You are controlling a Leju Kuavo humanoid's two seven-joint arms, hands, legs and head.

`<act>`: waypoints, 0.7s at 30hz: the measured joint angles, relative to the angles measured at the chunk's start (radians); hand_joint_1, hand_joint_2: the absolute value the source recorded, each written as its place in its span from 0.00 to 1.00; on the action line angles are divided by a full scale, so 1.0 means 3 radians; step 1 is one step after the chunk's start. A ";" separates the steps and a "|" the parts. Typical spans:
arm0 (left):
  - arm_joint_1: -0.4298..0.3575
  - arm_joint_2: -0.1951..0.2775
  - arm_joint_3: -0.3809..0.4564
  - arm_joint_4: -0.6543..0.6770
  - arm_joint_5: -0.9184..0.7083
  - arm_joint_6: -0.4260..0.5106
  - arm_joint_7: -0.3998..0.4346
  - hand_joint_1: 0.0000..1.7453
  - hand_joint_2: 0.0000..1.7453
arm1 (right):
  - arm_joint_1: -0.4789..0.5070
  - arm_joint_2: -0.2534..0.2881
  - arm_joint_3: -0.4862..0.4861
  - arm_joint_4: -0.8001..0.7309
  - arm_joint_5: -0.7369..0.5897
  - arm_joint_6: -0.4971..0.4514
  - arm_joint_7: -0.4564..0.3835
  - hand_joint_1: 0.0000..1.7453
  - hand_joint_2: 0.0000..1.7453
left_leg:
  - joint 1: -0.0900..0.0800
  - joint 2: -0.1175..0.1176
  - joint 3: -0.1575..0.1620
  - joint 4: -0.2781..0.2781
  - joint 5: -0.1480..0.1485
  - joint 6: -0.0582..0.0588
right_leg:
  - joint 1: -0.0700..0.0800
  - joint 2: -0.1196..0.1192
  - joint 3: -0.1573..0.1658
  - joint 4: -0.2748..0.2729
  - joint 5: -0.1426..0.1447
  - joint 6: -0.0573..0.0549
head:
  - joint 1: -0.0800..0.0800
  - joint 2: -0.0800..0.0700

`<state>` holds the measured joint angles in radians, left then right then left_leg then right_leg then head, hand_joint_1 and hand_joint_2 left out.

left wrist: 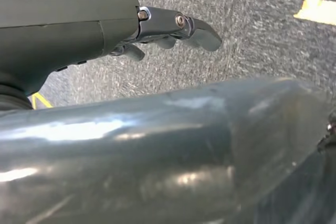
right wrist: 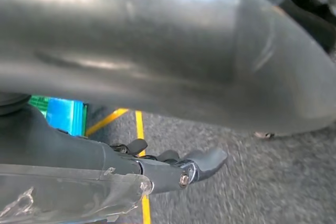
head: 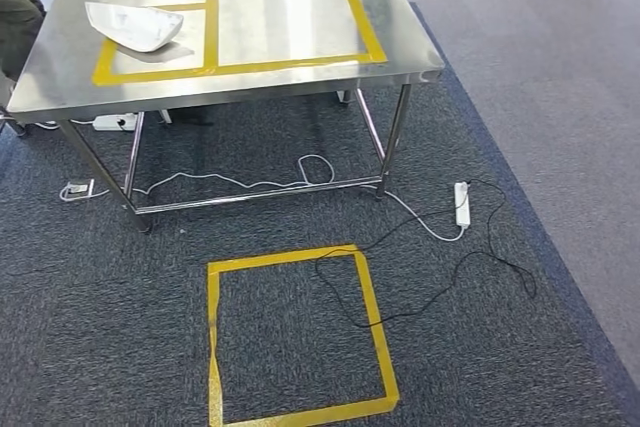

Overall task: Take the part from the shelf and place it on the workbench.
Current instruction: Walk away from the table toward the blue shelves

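Note:
A white, shallow, boat-shaped part (head: 134, 25) lies on the steel workbench (head: 302, 80), at its left side, overlapping the smaller of two yellow-taped rectangles (head: 212, 22). My left hand (left wrist: 166, 29) hangs over grey carpet with its fingers stretched out and nothing in them. My right hand (right wrist: 176, 165) also hangs over the carpet beside a yellow tape line, fingers extended and holding nothing.
A yellow tape square (head: 380, 340) marks the carpet in front of the bench. Black and white cables and a white power strip (head: 462, 204) lie on the floor around and under the bench. A person in dark clothing (head: 16, 19) sits at the bench's left end.

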<state>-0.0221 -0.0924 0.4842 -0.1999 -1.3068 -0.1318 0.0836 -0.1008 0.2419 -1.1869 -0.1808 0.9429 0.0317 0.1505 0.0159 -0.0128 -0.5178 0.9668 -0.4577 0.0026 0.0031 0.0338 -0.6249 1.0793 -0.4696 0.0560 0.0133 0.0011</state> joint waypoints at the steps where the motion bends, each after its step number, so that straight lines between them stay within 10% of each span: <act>1: 0.0002 0.0005 0.0008 0.0000 -0.0001 0.0016 0.0007 0.00 0.00 | -0.0004 0.0000 -0.0005 0.0000 0.0002 -0.0008 -0.0002 0.00 0.00 | -0.0007 0.0036 -0.0010 0.0000 0.0007 0.0015 | -0.0004 -0.0052 -0.0104 0.0239 -0.0124 0.0016 | 0.0011 0.0000; 4: 0.0011 0.0008 0.0022 0.0000 -0.0039 0.0088 0.0073 0.00 0.00 | -0.0003 0.0000 -0.0010 0.0000 0.0022 -0.0040 0.0004 0.00 0.00 | -0.0023 0.0158 -0.0030 0.0001 0.0020 0.0029 | -0.0015 -0.0089 -0.0293 0.0736 -0.0300 0.0036 | 0.0013 0.0000; 9: 0.0011 0.0030 0.0026 0.0000 -0.0112 0.0273 0.0115 0.00 0.00 | -0.0013 0.0000 -0.0013 0.0000 0.0060 -0.0084 0.0017 0.00 0.00 | -0.0048 0.0324 -0.0017 0.0008 0.0026 -0.0005 | 0.0021 -0.0315 0.0268 -0.0225 0.0071 -0.0034 | 0.0011 0.0000; 12: 0.0001 0.0053 0.0030 0.0000 -0.0133 0.0310 0.0122 0.00 0.00 | -0.0011 0.0000 -0.0013 0.0000 0.0075 -0.0102 0.0018 0.00 0.00 | -0.0055 0.0415 -0.0018 0.0010 0.0030 -0.0059 | 0.0041 -0.0262 0.0263 -0.0293 0.0091 -0.0109 | 0.0011 0.0000; 15: -0.0004 0.0078 0.0030 0.0000 -0.0160 0.0308 0.0149 0.00 0.00 | -0.0006 0.0001 -0.0014 0.0000 0.0087 -0.0115 0.0022 0.00 0.00 | -0.0040 0.0262 -0.0106 0.0225 -0.0147 -0.0115 | 0.0018 -0.0159 0.0253 -0.0323 0.0141 -0.0175 | -0.0005 0.0000; 18: 0.0011 0.0091 0.0030 0.0000 -0.0163 0.0295 0.0174 0.00 0.00 | -0.0013 0.0001 -0.0015 0.0000 0.0096 -0.0122 0.0024 0.00 0.00 | -0.0030 0.0085 -0.0391 0.0860 -0.0463 -0.0134 | 0.0014 -0.0036 0.0204 -0.0323 0.0179 -0.0198 | -0.0021 0.0000; 21: 0.0019 0.0110 0.0035 0.0000 -0.0164 0.0296 0.0215 0.00 0.00 | -0.0001 0.0002 -0.0016 0.0000 0.0107 -0.0127 0.0028 0.00 0.00 | -0.0023 0.0049 -0.0352 0.0780 -0.0296 -0.0132 | 0.0012 0.0111 0.0178 -0.0313 0.0206 -0.0183 | -0.0021 0.0000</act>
<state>-0.0164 -0.0593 0.4947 -0.1999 -1.3560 -0.0429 0.1482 -0.1010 0.2423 -1.1915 -0.1808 0.9751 -0.0063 0.1590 0.0090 0.0021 -0.6234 1.2007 -0.5464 -0.0371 0.0068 0.0671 -0.5716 0.9855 -0.4079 0.0012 0.0071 0.0011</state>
